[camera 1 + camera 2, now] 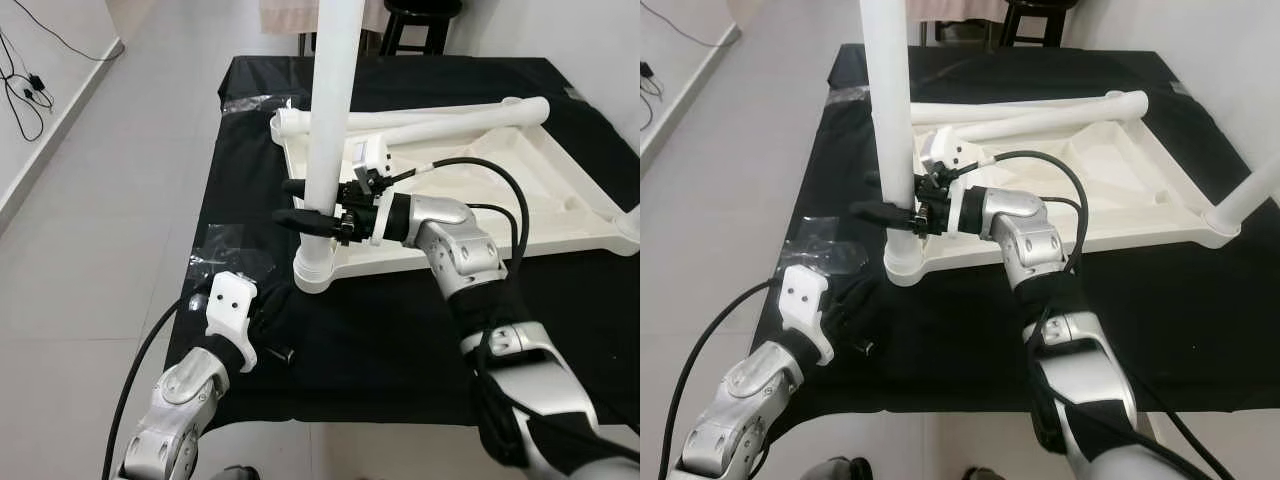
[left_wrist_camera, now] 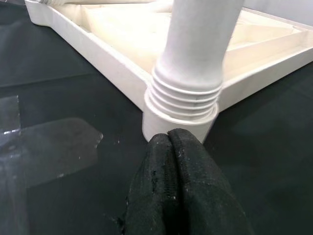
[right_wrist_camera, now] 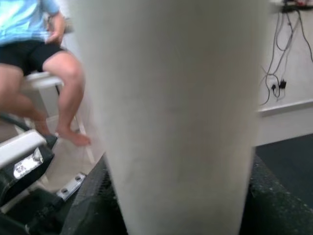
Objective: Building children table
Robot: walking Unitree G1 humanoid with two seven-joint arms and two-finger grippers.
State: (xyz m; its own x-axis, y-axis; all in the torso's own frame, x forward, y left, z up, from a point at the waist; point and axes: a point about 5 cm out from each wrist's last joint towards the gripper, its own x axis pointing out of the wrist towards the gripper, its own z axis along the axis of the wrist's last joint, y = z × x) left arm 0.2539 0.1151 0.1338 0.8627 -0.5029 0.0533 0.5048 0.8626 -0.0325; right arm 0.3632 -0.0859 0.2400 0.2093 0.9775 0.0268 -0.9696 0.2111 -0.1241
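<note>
So the white plastic tabletop point(image 1: 520, 190) is lying upside down on a black cloth point(image 1: 400, 330) spread over a table, and one white leg point(image 1: 328, 130) is standing upright in the near-left corner socket point(image 1: 312, 272). The right tool point(image 1: 300, 203) has its two black fingers clamped around that leg low down, just above the socket, and in the right wrist view the leg point(image 3: 181, 117) sits squarely between them. The left tool point(image 2: 178, 186) rests on the cloth just beside the socket with its fingers pressed together, holding nothing. From the left wrist view you can see the threaded collar point(image 2: 183, 100) at the leg's base still showing above the socket, so I'd guess it isn't screwed fully home yet. Two more legs point(image 1: 440, 118) lie across the far side of the tabletop. Handling-wise, this looks like hollow moulded plastic: light, stiff and pretty smooth, so the leg could slip round in the grip when twisted. Grabbing low near the socket seems smart, since a high hold would lever the long tube sideways and might cross the threads. Some clear plastic wrap point(image 1: 225, 245) sits on the cloth nearby. No brand, label or writing that I can read anywhere. A person point(image 3: 39, 54) is sitting in the background.
</note>
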